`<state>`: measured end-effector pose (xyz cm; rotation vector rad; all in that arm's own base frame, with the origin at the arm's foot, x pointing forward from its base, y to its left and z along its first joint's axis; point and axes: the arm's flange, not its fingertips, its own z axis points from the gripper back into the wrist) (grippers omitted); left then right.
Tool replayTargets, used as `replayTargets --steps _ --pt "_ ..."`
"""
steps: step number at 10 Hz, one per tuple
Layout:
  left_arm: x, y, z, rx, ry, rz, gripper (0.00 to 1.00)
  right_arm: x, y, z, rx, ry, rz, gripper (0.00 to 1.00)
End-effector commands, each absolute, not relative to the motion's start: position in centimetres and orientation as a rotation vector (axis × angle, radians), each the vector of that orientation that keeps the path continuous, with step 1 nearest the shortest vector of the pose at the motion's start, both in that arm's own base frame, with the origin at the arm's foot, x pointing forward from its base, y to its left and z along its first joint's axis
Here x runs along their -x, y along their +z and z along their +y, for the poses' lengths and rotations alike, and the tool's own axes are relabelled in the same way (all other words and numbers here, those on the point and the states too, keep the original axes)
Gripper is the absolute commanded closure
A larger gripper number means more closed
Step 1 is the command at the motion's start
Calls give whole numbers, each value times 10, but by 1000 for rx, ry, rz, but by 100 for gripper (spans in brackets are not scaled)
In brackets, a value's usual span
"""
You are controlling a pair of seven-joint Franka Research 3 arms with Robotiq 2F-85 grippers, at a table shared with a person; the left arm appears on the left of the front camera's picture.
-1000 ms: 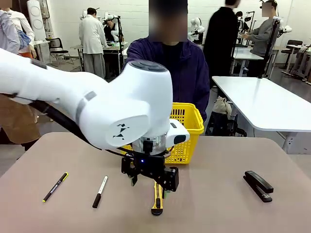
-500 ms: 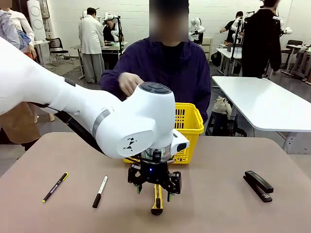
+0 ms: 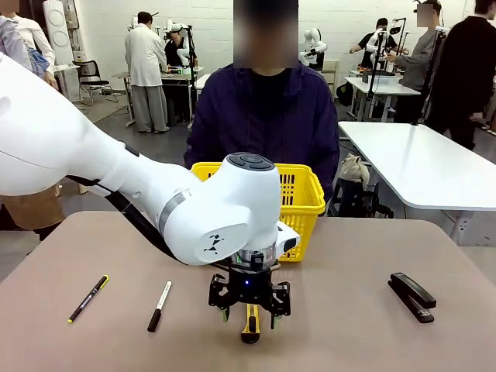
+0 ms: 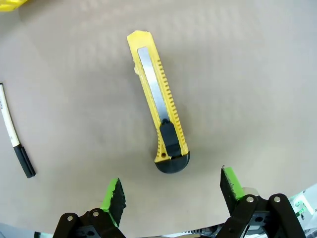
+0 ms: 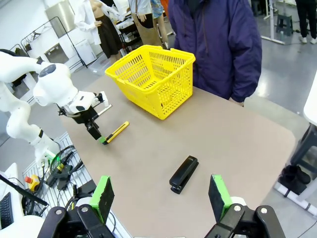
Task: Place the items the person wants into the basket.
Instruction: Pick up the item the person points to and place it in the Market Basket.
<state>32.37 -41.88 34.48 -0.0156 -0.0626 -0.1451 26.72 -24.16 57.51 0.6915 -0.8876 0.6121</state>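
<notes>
Front view: the left arm reaches in across the middle of the brown counter (image 3: pixel 364 333), and the left pincer (image 3: pixel 249 306) points straight down, low over a slim yellow-and-black plastic utility knife (image 3: pixel 249 325). The knife lies flat on the counter, just in front of the bright yellow plastic lattice-sided shopping basket (image 3: pixel 306 203). The basket stands upright at the far middle of the counter, directly before the person in a dark navy-purple zip jacket (image 3: pixel 310 116) at the far side. A black stapler (image 3: pixel 411 296) lies flat on the robot's right part of the counter, well apart from the knife and the basket. On the robot's left part lie a black pen with yellow clip (image 3: pixel 87 298) and, nearer the knife, a white-and-black marker (image 3: pixel 160 305), both flat and apart from each other.

Left wrist view: the left pincer is released, jaws spread wide, green pads (image 4: pixel 115 196) clear of the knife. The knife's black end sits between the two fingers and just ahead of them, with bare counter on either side; no contact is seen. The knife body runs away from the pincer at a slight slant.

Right wrist view: the right pincer (image 5: pixel 159 191) is released and grasps nothing, held high over the counter's near edge, with the stapler below and ahead of it.
</notes>
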Motion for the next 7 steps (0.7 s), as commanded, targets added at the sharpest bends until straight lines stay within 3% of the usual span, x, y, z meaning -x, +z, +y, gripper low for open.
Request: replayTargets --steps 1,7 --pt "-336 336 -431 12 -103 -99 0 -270 577 -243 -708 622 -918 0" --pt "-363 318 -437 -27 -86 -103 0 -270 577 -243 -708 622 -918 0"
